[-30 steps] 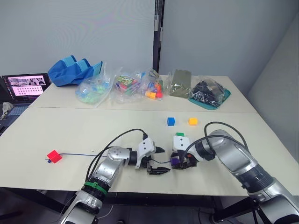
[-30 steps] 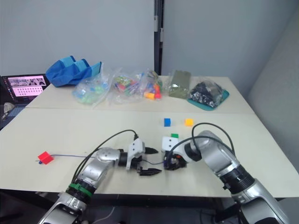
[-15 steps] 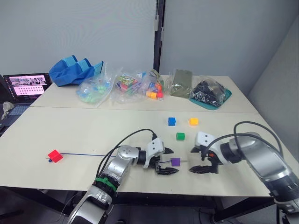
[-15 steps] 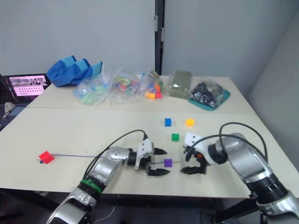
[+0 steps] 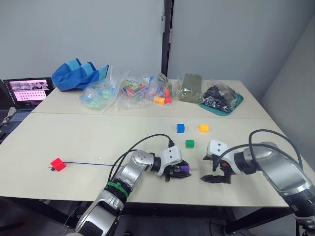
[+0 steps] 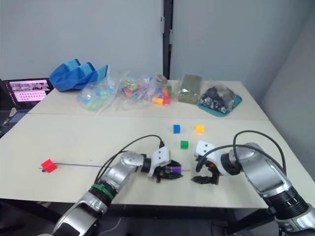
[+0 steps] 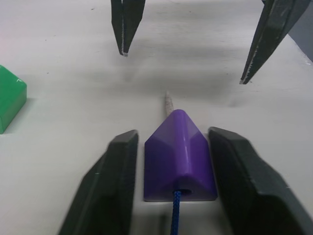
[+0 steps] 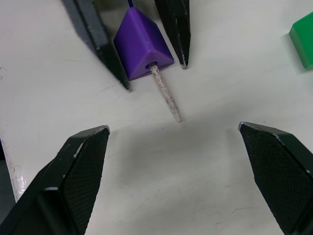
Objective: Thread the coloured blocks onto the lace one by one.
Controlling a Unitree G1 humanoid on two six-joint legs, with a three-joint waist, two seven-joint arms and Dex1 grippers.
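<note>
Currently the back of the bench [image 5: 74, 137] carries clear plastic bags [image 5: 129, 91] of mixed coloured toy pieces, a flat olive-green packet [image 5: 190, 87] and a teal tray [image 5: 235, 102] holding a bag of dark parts [image 5: 219, 95]; a blue cloth bundle [image 5: 78, 73] sits at the far left end, and a laptop [image 5: 28, 91] with its screen lit stands on a separate surface to the left. Bench top is pale cream, two slabs butted together, grey walls behind with a dark vertical post [image 5: 167, 34] at the corner. Red block [image 5: 57, 164] lies near the left front, already on the lace [image 5: 98, 164], which runs right along the bench to the purple block [image 7: 180, 157]. Purple block is threaded too: cord enters its near hole and the pale stiff tip [image 8: 165, 98] pokes out the far side, resting on the bench. Left hand [image 7: 173, 186] has its fingers flanking the purple block with a thin gap each side, so not yet clamped. Right hand [image 5: 218, 170] is spread wide, empty, just past the tip and facing the left hand. Green block [image 5: 190, 143] is just behind that spot, with blue block [image 5: 180, 128] and yellow-orange block [image 5: 203, 128] farther back, all loose. Versus half a second ago: left hand has moved forward from beside the purple block to straddle it; right hand is roughly where it was, blocks unmoved.
</note>
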